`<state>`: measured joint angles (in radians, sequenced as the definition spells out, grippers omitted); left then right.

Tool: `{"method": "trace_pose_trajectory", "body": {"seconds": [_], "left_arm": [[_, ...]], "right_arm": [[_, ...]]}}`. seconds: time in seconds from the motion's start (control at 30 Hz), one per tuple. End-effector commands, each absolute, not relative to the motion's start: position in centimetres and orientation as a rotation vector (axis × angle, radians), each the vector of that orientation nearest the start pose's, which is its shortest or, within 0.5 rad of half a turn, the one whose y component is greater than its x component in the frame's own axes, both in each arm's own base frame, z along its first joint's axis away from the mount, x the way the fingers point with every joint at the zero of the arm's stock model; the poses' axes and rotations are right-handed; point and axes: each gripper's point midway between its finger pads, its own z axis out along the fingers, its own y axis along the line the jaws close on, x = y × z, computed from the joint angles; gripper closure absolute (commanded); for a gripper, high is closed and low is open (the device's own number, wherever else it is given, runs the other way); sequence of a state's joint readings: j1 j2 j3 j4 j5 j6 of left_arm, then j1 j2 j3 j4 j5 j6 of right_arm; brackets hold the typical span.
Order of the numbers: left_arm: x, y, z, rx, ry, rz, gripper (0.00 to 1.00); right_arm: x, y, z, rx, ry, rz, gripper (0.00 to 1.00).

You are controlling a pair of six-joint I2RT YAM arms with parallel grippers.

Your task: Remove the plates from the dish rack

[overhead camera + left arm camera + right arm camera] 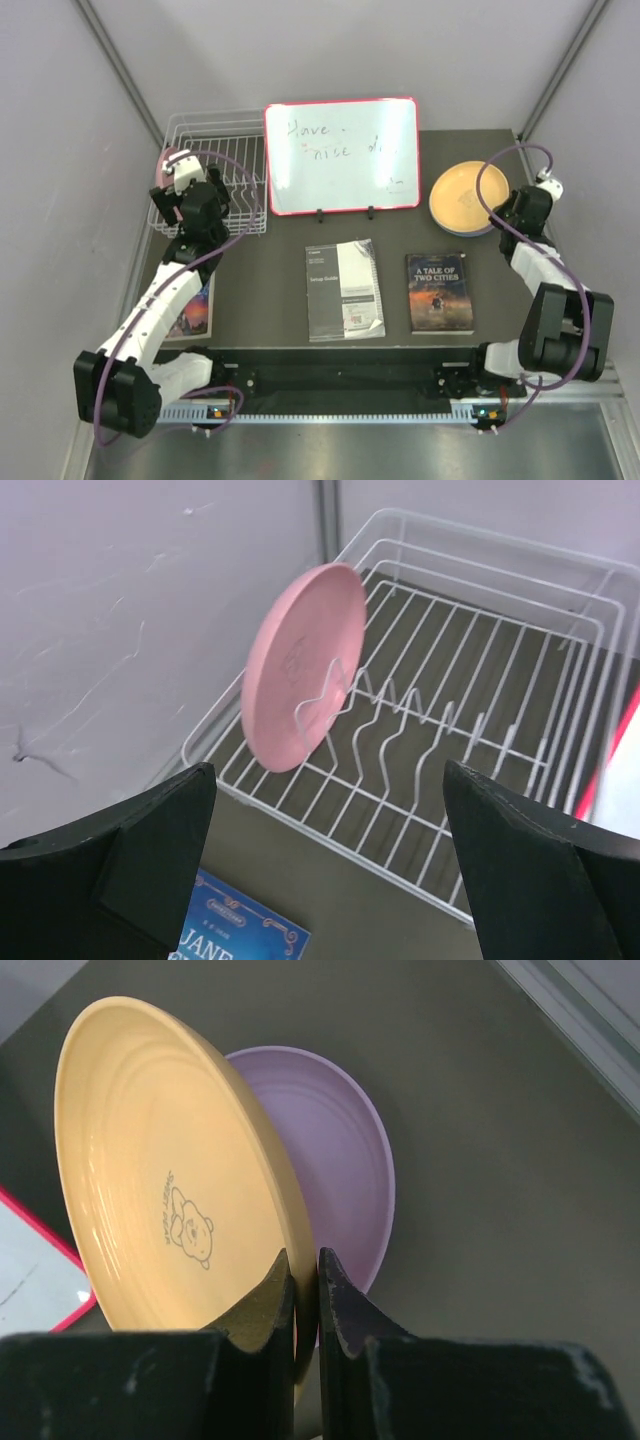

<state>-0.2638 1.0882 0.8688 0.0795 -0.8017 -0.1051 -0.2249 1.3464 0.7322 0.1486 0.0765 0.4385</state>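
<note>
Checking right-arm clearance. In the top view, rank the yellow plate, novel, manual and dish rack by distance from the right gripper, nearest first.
1. yellow plate: far right, its rim pinched by the right gripper.
2. novel: near side, right of centre.
3. manual: near side, centre.
4. dish rack: far left corner.

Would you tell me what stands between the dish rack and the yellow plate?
The whiteboard stands between the rack and the yellow plate, as the top view shows.
</note>
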Motion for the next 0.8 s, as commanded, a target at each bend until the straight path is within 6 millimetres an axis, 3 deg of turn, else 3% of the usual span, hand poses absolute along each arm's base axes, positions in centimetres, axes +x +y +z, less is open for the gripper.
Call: {"method": "trace_pose_trajectory", "body": {"seconds": [0.0, 0.17, 0.33, 0.37, 0.4, 0.6, 0.67, 0.7, 0.77], "left_arm": [[35.9, 6.0, 29.1, -0.545, 1.555, 0.438, 0.01], [36.3, 8.2, 28.9, -0.598, 1.542, 0.451, 0.01], [37.3, 8.2, 28.2, -0.602, 1.554, 0.438, 0.01], [37.5, 8.2, 28.1, -0.604, 1.559, 0.433, 0.01], [37.6, 8.1, 28.1, -0.606, 1.561, 0.432, 0.01], [38.0, 8.4, 27.9, -0.609, 1.563, 0.439, 0.01], [38.1, 8.7, 28.1, -0.609, 1.561, 0.450, 0.01], [38.0, 8.9, 28.3, -0.615, 1.554, 0.461, 0.01], [38.1, 9.5, 28.3, -0.620, 1.553, 0.494, 0.01]], "right_arm": [[41.1, -9.8, 14.8, 0.696, 1.832, 0.078, 0.94], [41.5, -10.8, 13.7, 0.706, 1.846, 0.074, 0.92], [42.5, -10.9, 13.1, 0.715, 1.857, 0.128, 0.79], [42.7, -10.8, 13.0, 0.712, 1.862, 0.139, 0.73], [42.8, -10.7, 13.0, 0.707, 1.867, 0.154, 0.60], [43.1, -9.8, 13.4, 0.654, 1.873, 0.206, 0.29], [42.7, -9.9, 14.2, 0.621, 1.872, 0.182, 0.26], [41.7, -10.2, 13.5, 0.645, 1.923, 0.137, 0.25], [40.5, -10.9, 15.3, 0.629, 1.906, 0.043, 0.24]]}}
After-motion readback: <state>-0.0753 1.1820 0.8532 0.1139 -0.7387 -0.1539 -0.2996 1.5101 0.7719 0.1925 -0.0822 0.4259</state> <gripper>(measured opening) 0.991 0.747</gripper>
